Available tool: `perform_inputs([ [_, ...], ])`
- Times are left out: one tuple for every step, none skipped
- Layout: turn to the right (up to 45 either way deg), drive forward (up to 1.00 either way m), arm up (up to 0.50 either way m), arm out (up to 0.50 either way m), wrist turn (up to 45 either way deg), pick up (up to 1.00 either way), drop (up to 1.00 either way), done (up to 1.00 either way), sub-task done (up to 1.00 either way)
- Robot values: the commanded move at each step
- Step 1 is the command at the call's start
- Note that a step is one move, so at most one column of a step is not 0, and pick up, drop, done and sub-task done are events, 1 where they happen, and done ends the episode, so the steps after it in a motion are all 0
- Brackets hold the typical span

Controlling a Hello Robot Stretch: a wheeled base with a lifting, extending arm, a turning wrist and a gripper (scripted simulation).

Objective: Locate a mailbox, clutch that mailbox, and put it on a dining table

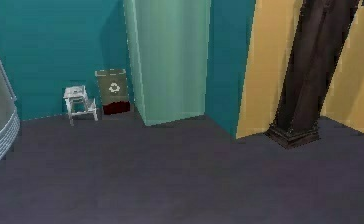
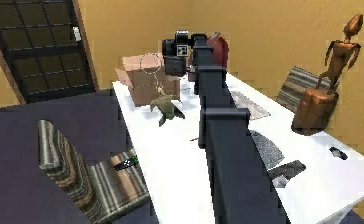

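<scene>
White dining table (image 2: 165, 150) stretches away under the arm (image 2: 228, 140). Near its far end a dark red, round-topped mailbox (image 2: 218, 47) shows just behind the arm's tip. The gripper (image 2: 174, 60) is next to it; whether its jaws are apart or hold anything cannot be told

i'm in a home's dining room: beside me, a white table (image 2: 165, 150), a striped chair (image 2: 65, 160) and a wooden figure statue (image 2: 325, 85); ahead, teal walls (image 1: 60, 40), a small stool (image 1: 79, 103) and a recycling bin (image 1: 113, 88).

A white recycling sign (image 1: 113, 88) marks the front of the brown bin (image 1: 113, 76).
</scene>
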Motion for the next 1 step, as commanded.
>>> perform_inputs([
  [0.0,0.0,-0.02,0.0,0.0,0.0,0.0,0.0,0.0],
])
